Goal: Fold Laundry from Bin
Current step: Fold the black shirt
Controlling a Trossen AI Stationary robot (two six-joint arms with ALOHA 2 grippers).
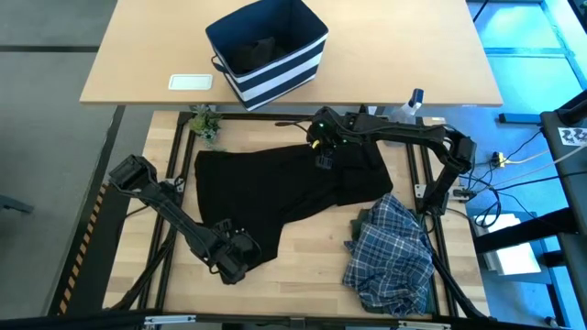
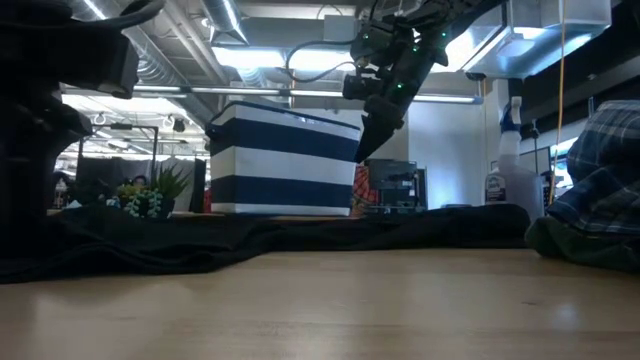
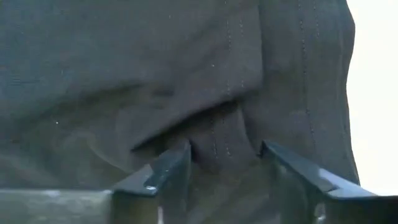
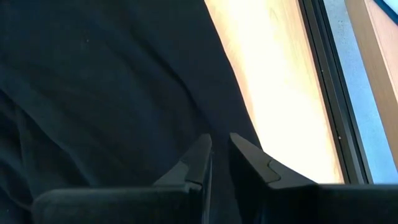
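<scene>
We see a black garment [image 1: 293, 188] spread flat across the middle of the wooden table [image 1: 312, 247], its far edge close to the table's back rail. The left gripper [image 1: 240, 255] sits low at the garment's near-left corner; in the left wrist view its fingers [image 3: 163, 171] stand apart with a ridge of the dark cloth [image 3: 217, 137] bunched between them — spread, not clamped. The right gripper [image 1: 323, 158] hangs above the garment's far edge, lifted clear of the cloth in the low view [image 2: 372, 135]; its wrist view shows the two fingers [image 4: 199, 158] nearly together with only a thin gap and nothing held.

The blue-and-white plaid shirt [image 1: 394, 252] lies crumpled at the table's near-right, just beside the black garment, with a dark olive-green piece [image 1: 367, 220] showing at its edge. The bin [image 1: 268, 50] — navy with white stripes — stands on the lighter desk [image 1: 147, 55] beyond the table, and something dark lies inside it. A clear spray bottle [image 1: 408, 108] stands near the right arm's base.
</scene>
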